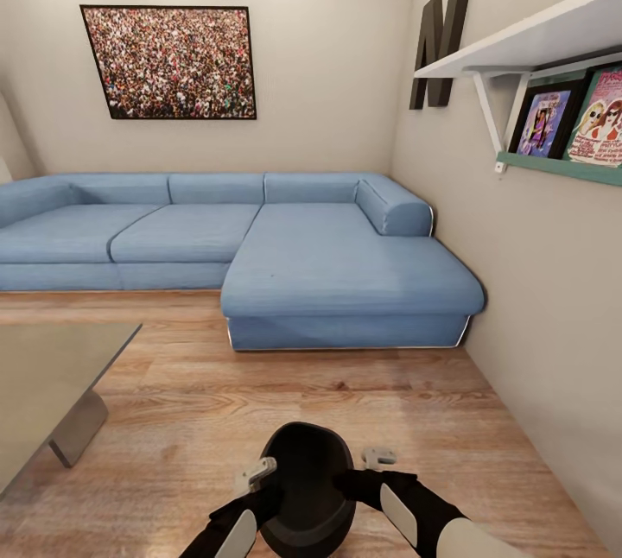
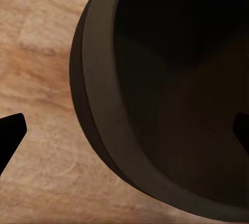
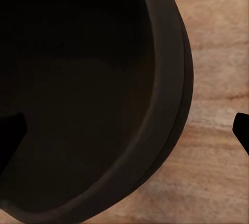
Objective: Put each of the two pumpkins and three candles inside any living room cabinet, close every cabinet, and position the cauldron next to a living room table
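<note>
Cauldron [image 1: 307, 489]: black round pot with a wide open mouth, low in the head view, between the two arms, above the wooden floor [image 1: 345, 402]; whether it rests on the boards or hangs clear of them I cannot tell
Left gripper [image 2: 124, 130]: claw spread wide across the cauldron's rim, one dark fingertip [image 2: 11, 130] outside over the floor, the other over the dark inside; in the head view its pale finger [image 1: 255, 476] lies against the pot's left wall
Right gripper [image 3: 124, 130]: claw likewise spread astride the rim on the opposite side, one fingertip [image 3: 10, 130] over the pot's inside, the other outside over the boards; contact with the rim cannot be told
Table [image 1: 43, 368]: glossy translucent top on a grey block leg, at the left, near the cauldron but apart from it
Sofa [image 1: 259, 247]: blue corner sofa along the far wall, its long section reaching toward the robot
Picture [image 1: 170, 62]: framed crowd photo on the wall above the sofa
Shelf [image 1: 536, 40]: white wall shelf at the right, with framed prints [image 1: 570, 122] on a green ledge beneath it
</note>
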Robot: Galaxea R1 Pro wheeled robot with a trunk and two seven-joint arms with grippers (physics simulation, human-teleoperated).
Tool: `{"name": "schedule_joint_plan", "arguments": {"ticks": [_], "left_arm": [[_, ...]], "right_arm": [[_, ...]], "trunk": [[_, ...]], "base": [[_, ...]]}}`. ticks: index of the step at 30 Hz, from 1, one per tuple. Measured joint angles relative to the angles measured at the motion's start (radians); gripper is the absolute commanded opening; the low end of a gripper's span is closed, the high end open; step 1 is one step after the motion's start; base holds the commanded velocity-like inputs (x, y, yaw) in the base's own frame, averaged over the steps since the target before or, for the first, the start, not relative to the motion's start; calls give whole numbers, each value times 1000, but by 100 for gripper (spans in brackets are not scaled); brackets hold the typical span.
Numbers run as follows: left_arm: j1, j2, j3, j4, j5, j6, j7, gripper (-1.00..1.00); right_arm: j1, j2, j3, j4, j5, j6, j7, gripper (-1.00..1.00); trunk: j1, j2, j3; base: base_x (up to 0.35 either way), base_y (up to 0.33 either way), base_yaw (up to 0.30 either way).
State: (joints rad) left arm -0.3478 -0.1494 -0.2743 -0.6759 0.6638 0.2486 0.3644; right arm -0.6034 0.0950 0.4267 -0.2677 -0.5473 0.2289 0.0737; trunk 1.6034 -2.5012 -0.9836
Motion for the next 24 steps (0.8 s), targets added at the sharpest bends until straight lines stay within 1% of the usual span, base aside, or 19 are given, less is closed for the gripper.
{"name": "schedule_joint_plan", "arguments": {"ticks": [7,10,15,20,23,24], "left_arm": [[0,1,-2,0,0,0,0,100],[0,0,-2,0,0,0,0,100],[0,0,-2,0,0,-1,0,100],[0,0,-2,0,0,-1,0,100],[0,0,-2,0,0,-1,0,100],[0,0,-2,0,0,-1,0,100]], "right_arm": [[0,0,0,0,0,-2,-2,100],[0,1,0,1,0,-5,-6,100],[0,2,0,10,1,-42,-11,100],[0,3,0,11,1,-49,-11,100],[0,7,0,11,1,-51,-11,100],[0,14,0,12,1,-51,-11,100]], "trunk": [[0,0,0],[1,-1,-11],[1,-1,-12],[1,-1,-12],[3,-1,-23],[3,-2,-27]], "base": [[0,0,0],[0,0,0],[0,0,0],[0,0,0],[0,0,0],[0,0,0]]}}
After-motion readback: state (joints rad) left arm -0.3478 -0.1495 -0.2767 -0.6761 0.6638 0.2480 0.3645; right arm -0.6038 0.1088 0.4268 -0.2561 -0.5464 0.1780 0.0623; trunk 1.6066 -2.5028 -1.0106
